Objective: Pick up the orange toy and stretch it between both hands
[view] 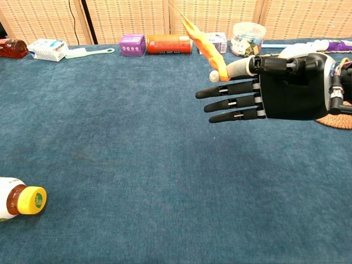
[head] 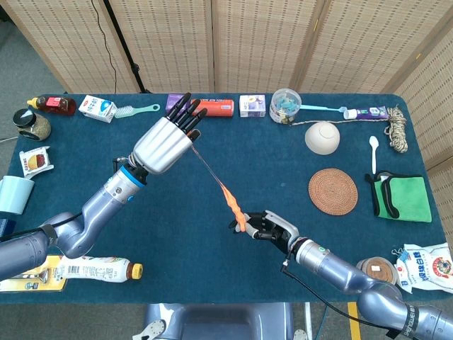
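The orange toy (head: 230,202) is stretched in the air above the blue table (head: 283,184), thin at its upper end and thicker below. My left hand (head: 166,138) holds its thin upper end high at the left, fingers pointing up and away. My right hand (head: 263,225) pinches the thick lower end near the table's front. In the chest view the orange toy (view: 206,47) runs up out of frame from the right hand (view: 269,85), pinched under the thumb while the other fingers lie straight. The left hand is out of the chest view.
Boxes, a red can (head: 211,107), a brush (head: 138,110) and a jar (head: 284,105) line the far edge. A white bowl (head: 322,137), woven coaster (head: 333,191) and green cloth (head: 403,198) lie at the right. A bottle (view: 19,201) lies front left.
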`<control>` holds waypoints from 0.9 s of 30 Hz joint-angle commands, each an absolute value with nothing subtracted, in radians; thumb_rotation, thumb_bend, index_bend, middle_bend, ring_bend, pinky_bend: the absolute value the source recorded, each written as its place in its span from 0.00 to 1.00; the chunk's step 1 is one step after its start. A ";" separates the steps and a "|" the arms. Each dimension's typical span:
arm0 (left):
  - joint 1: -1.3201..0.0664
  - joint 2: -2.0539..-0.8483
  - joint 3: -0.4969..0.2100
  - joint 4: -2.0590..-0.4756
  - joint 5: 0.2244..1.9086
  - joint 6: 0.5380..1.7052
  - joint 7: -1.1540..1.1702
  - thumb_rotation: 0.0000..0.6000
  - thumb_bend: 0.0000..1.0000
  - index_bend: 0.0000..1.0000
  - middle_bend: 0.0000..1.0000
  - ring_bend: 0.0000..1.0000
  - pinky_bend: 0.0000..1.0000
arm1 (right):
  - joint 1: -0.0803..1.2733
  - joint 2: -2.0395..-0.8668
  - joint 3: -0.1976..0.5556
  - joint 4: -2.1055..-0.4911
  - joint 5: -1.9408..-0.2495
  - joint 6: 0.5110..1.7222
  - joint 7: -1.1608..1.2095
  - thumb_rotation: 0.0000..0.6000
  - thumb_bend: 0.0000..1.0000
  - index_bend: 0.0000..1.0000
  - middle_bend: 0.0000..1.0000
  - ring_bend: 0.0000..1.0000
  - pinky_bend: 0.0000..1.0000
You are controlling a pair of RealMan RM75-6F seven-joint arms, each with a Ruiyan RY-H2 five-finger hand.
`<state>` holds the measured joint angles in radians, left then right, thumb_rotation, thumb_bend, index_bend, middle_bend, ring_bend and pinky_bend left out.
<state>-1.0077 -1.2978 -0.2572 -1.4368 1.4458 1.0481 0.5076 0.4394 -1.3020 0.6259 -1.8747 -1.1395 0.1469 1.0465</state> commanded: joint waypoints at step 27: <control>-1.002 -1.285 -0.254 -1.379 1.424 1.046 0.487 1.00 0.58 0.68 0.17 0.06 0.04 | 0.369 -1.333 0.708 -1.853 -1.041 0.041 0.908 1.00 0.61 0.63 0.35 0.34 0.13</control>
